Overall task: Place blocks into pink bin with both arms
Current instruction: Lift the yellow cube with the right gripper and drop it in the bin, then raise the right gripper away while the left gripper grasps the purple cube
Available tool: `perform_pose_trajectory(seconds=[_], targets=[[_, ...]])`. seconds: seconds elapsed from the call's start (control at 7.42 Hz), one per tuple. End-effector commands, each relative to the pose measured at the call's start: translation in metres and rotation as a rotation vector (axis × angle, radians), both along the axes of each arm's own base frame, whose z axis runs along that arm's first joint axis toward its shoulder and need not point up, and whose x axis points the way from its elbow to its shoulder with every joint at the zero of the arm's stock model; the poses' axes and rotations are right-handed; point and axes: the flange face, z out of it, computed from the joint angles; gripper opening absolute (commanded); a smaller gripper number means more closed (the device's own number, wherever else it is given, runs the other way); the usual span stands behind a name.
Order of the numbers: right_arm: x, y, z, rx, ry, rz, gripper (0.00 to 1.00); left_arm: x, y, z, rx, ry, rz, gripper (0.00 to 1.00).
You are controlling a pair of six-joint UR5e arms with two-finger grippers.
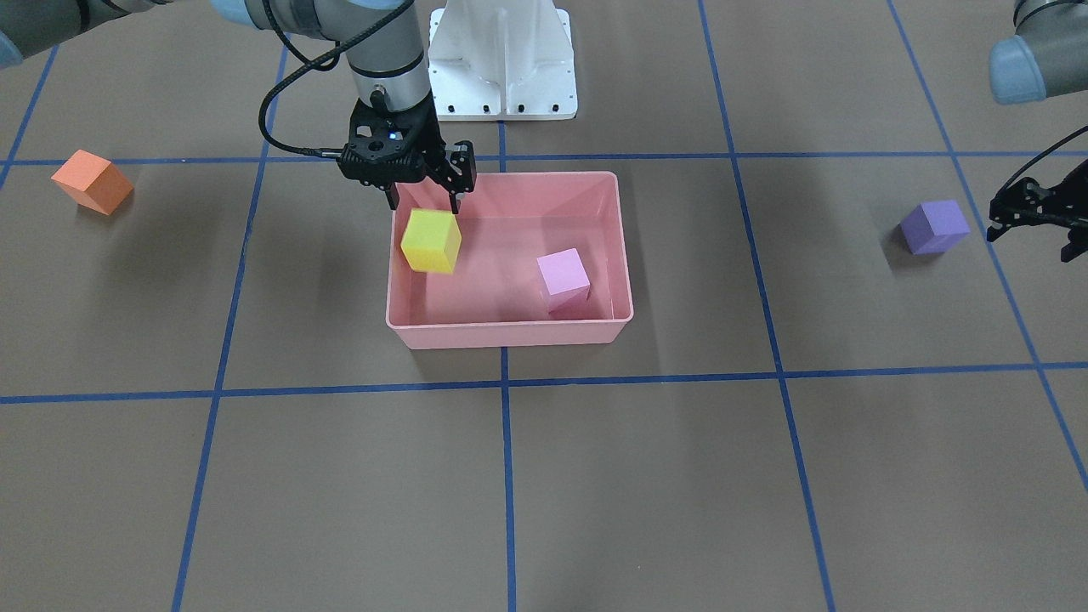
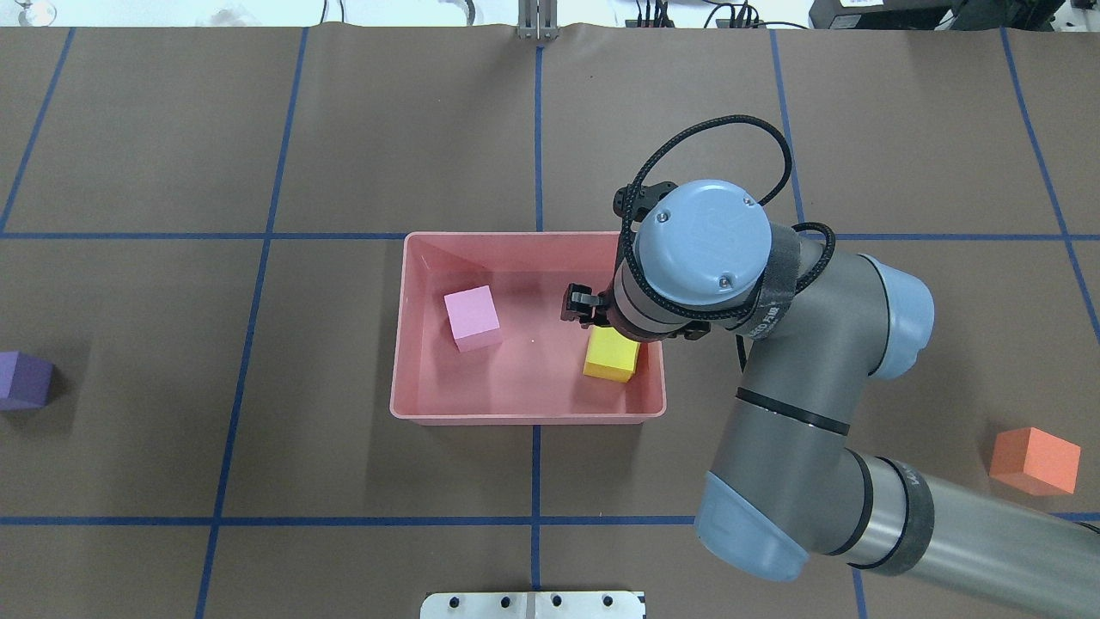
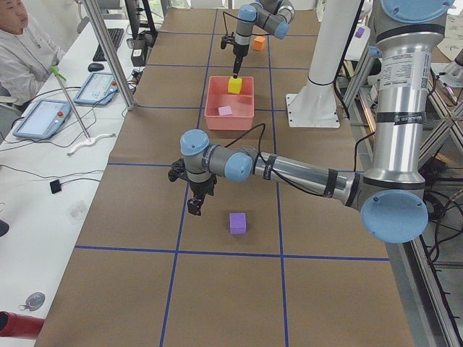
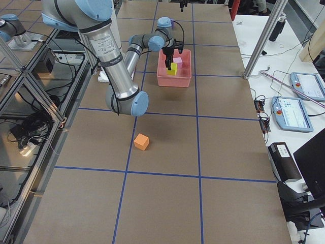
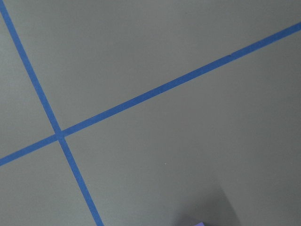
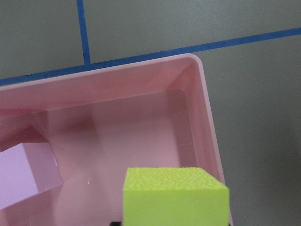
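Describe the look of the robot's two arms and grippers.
Both the right arm and left arm are grey cylindrical tubes with light-blue joint caps. The right gripper and left gripper are black, two-fingered. A black braided cable loops over the right wrist.

Bright, even overhead light lays soft, diffuse shadows beside the pink bin (image 1: 510,336) on the table (image 1: 595,476); focus is crisp.
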Motion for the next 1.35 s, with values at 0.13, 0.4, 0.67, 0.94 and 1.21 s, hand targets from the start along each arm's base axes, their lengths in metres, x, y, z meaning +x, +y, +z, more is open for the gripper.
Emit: perform_pose_trajectory(seconds=[0.13,0.4,0.67,0.94,1.21], targets=[[0.073,-0.068,0.008,0.032,0.020,-0.058,1.00,-0.012,0.038,0.030,-0.082,-0.019,-0.026,1.00],[0.136,-0.113,0.027,0.063,0.011,-0.110,1.00,-0.021,0.069,0.025,-0.209,0.007,-0.249,1.00],[0.187,-0.149,0.058,0.094,0.024,-0.169,1.00,-0.029,0.106,0.064,-0.208,0.107,-0.420,1.00],[0.239,-0.166,0.104,0.139,0.055,-0.234,1.00,-0.013,0.108,0.065,-0.256,0.127,-0.460,1.00],[0.273,-0.169,0.137,0.153,0.066,-0.273,1.00,0.008,0.112,0.065,-0.260,0.118,-0.412,1.00]])
